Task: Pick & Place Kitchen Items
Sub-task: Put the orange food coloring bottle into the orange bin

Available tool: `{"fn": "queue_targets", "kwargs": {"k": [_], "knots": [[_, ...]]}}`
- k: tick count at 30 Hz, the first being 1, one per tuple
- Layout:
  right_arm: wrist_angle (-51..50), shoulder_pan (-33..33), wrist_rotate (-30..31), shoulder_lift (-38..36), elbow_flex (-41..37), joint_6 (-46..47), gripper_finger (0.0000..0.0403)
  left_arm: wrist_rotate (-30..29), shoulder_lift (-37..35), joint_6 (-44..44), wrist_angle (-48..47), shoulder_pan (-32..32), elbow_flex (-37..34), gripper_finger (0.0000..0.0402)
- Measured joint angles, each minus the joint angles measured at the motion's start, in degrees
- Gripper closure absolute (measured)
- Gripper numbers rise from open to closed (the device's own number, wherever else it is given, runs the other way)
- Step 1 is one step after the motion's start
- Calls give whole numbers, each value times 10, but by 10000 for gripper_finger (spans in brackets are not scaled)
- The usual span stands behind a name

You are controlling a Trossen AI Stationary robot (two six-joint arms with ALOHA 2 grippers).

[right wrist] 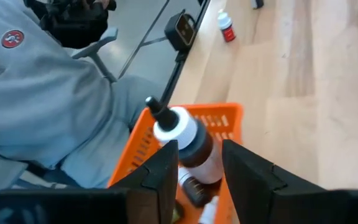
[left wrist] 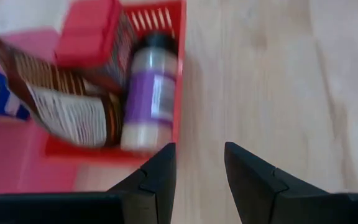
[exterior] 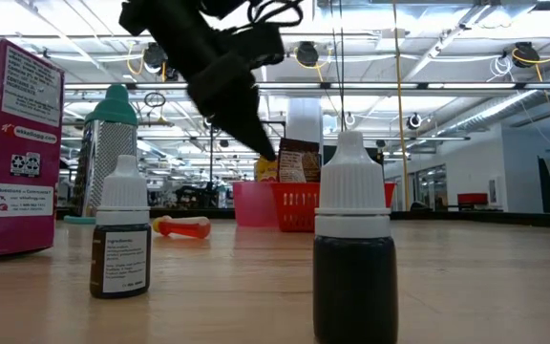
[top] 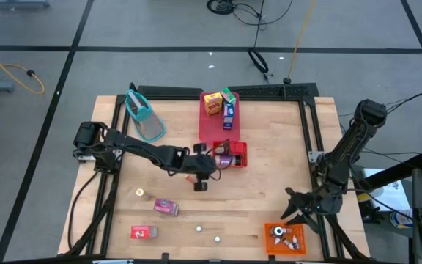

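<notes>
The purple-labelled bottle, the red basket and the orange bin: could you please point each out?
purple-labelled bottle (left wrist: 146, 99): left wrist view, on its label.
red basket (left wrist: 178, 81): left wrist view, on its side wall.
orange bin (right wrist: 225, 121): right wrist view, on its far wall.

A robotics lab in a large open hall: a framed wooden table (top: 218, 198) on grey taped flooring, loose cables (top: 251, 11), and ceiling strip lights (exterior: 504, 57) overhead.

A purple-labelled bottle (top: 226, 159) is lying on its side in the red basket (top: 238, 155), touching a brown packet (left wrist: 67, 106). Beyond the basket, a yellow carton (top: 212, 103) and a blue-and-green carton (top: 228, 105) are standing upright. Nearer than it, a pink carton (top: 166, 207) is lying flat.
</notes>
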Motion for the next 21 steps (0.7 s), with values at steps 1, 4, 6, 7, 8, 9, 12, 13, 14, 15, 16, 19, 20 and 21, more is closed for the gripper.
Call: {"fn": "queue_targets", "kwargs": {"k": [1, 4, 6, 7, 8, 9, 12, 13, 14, 15, 16, 19, 20, 21], "knots": [[0, -6, 0, 0, 0, -7, 288, 0, 0, 6, -15, -1, 0, 266], [0, -24, 0, -2, 0, -28, 289, 6, 0, 18, -58, -5, 0, 266], [0, -36, 0, -2, 0, -39, 289, 22, 0, 20, -85, -8, 0, 266], [0, -42, 0, -2, 0, -45, 289, 34, 0, 21, -98, -9, 0, 266], [0, -49, 0, -2, 0, -51, 290, 44, 0, 21, -111, -11, 0, 266], [0, -56, 0, -2, 0, -57, 291, 53, 0, 21, -124, -13, 0, 266], [0, -78, 0, -2, 0, -72, 293, 67, 0, 21, -162, -20, 0, 266], [0, -86, 0, -2, 0, -78, 293, 68, 0, 21, -175, -22, 0, 266], [0, -93, 0, -2, 0, -84, 293, 68, 0, 21, -187, -24, 0, 266], [0, -101, 0, -2, 0, -91, 293, 69, 0, 21, -198, -27, 0, 266], [0, -108, 0, -2, 0, -97, 293, 69, 0, 21, -207, -28, 0, 266], [0, -129, 0, -2, 0, -114, 293, 68, 0, 21, -230, -31, 0, 266], [0, -135, 0, -2, 0, -118, 293, 68, 0, 23, -236, -31, 0, 266], [0, -141, 0, -2, 0, -122, 293, 68, 0, 26, -240, -31, 0, 266]]}}
